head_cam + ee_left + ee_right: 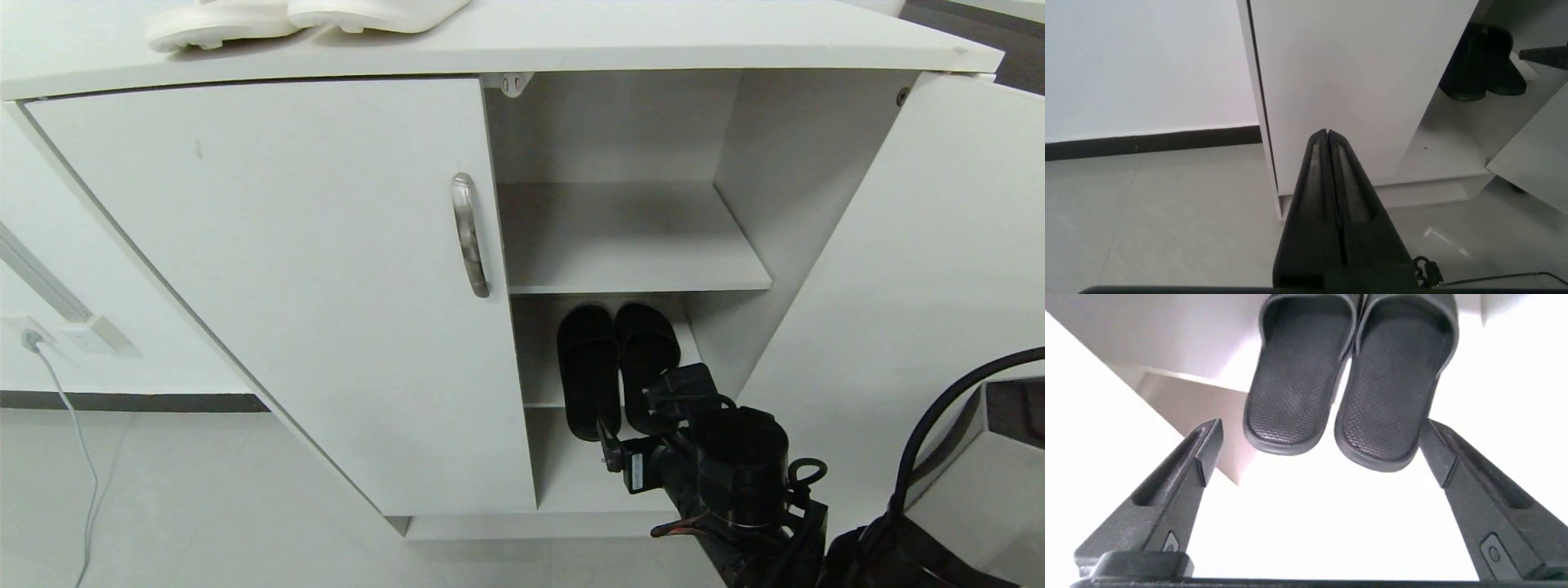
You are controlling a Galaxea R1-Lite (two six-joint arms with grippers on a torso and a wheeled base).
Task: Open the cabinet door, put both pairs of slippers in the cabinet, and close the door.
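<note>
The cabinet is pictured from the head view with its right door swung open and its left door shut, the handle upright at that door's edge. The black slippers are set side by side on the lower shelf, toes inward, heels hanging over its front edge. The white slippers are shown lying on the cabinet top, at its left end, a detail given by the head view alone.

The right end effector is held just before the black pair's heels. Its spread is made plain by the right wrist view, where the right end effector is opened wide, one finger to either side of the heels and nothing gripped. In the left wrist view the left end effector is seen low over the floor in front of the shut door, its fingers pressed together on nothing.
</note>
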